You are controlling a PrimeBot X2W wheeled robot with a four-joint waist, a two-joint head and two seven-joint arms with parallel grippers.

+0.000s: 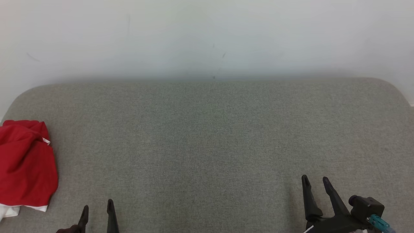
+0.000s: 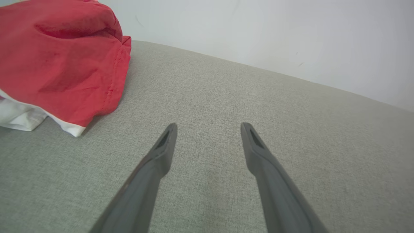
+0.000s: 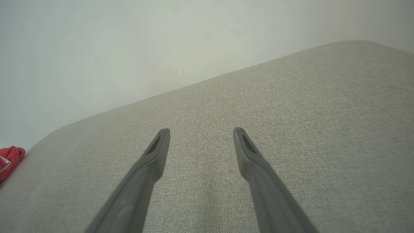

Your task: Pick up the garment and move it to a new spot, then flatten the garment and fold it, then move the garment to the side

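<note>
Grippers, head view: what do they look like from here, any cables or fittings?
Both the left gripper and right gripper have two long, dark grey, tapering jaws with pointed tips. Beside the right one's base sits a black block carrying a teal connector. Wrist views show a slot near each tip.

A broad cushion point(image 1: 207, 136) covered in grey woven cloth is stretching across the head view, and its far corners are rounding off at both ends. A plain pale wall point(image 1: 207, 32) is rising right behind it and touching its far edge. A few faint dark scuffs point(image 1: 223, 55) are showing on the wall near the middle. Soft, even light is falling over everything, and a dim shadow is lying along the line where cushion and wall are meeting.
</note>
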